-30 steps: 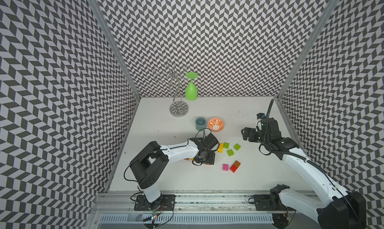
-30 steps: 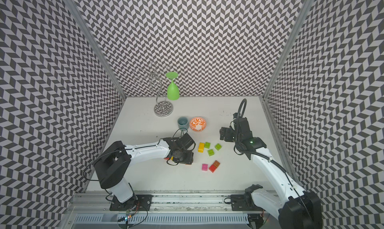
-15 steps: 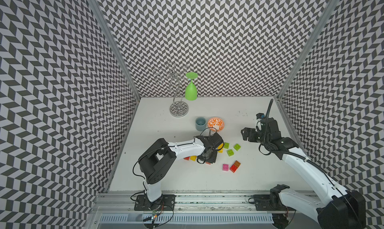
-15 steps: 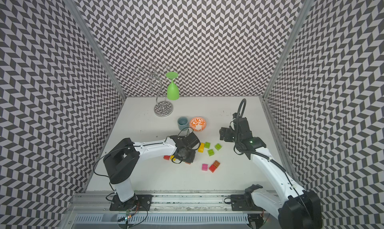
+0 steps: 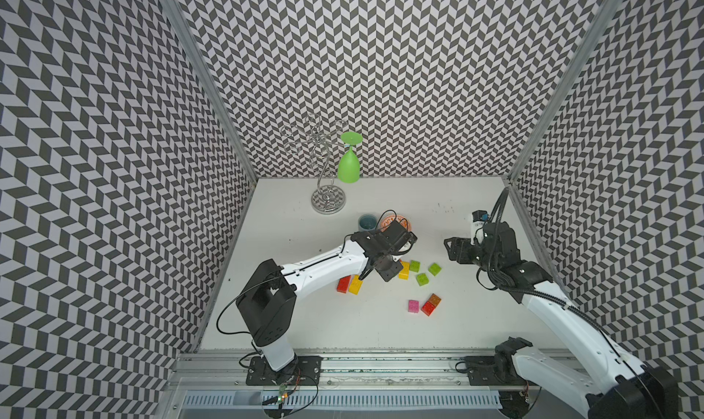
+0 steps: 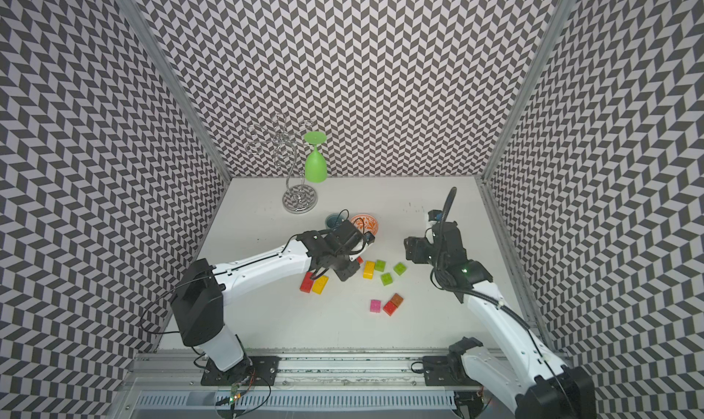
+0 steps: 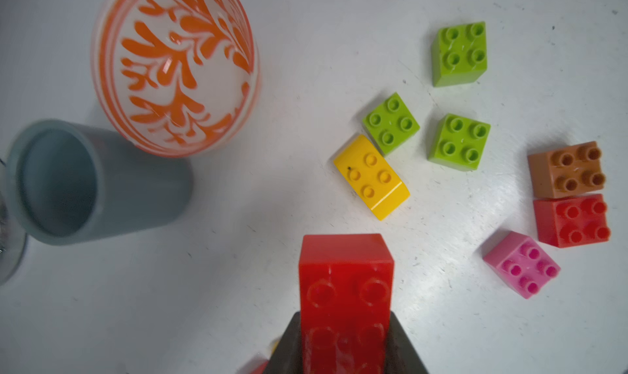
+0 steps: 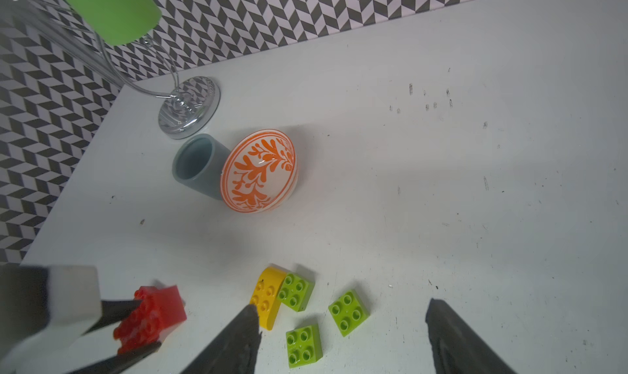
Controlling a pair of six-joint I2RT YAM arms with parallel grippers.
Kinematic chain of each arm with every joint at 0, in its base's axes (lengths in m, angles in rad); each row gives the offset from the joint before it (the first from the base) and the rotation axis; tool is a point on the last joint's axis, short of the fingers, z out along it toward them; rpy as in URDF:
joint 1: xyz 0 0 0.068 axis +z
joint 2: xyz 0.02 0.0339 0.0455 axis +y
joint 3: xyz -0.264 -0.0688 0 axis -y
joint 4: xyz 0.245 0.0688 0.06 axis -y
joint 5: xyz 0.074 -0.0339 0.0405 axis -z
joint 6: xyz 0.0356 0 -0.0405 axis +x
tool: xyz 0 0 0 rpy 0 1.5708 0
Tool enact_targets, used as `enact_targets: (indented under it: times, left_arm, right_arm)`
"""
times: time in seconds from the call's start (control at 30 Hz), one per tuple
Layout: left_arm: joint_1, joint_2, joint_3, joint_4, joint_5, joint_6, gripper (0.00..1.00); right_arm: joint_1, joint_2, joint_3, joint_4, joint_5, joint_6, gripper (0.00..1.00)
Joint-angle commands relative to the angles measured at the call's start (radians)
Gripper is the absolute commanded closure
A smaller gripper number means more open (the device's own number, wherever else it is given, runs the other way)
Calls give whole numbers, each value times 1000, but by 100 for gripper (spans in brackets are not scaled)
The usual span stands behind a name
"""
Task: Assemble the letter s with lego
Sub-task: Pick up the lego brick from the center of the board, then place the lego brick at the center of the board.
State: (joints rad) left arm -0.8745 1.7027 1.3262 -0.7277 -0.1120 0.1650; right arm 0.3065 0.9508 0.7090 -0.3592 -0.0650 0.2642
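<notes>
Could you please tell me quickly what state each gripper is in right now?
The left gripper is closed on the red brick.
The right gripper is open, with nothing between its jaws.

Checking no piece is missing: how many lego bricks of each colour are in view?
red bricks: 3, one in the left hand
yellow bricks: 2
lime green bricks: 3
pink brick: 1
orange-brown brick: 1
Total: 10 in view

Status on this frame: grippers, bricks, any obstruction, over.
Left gripper shut on long red brick, held aloft. Right gripper open, empty. Loose bricks scattered, no S yet. Bowl and cup behind, not blocking.
</notes>
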Motion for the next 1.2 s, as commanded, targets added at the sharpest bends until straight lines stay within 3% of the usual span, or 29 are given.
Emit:
enact_targets:
  times: [0.0,0.17,0.33,1.03,1.17]
  left_arm:
    - [23,27,-14,44,19,297,86]
    - [19,25,-90,103,9,550,87]
    - [28,79,-90,68,0,636,87]
    - [78,212,-52,38,50,638,65]
    - [82,219,-42,25,51,631,56]
  right_arm:
    - [2,-88,-45,157,-56,-63,26]
    - [6,-159,-101,217,-66,-105,27]
    - [16,-169,-111,227,-78,-123,27]
    - [19,-132,-108,260,-108,-89,27]
    - [18,-124,-102,253,-104,-82,27]
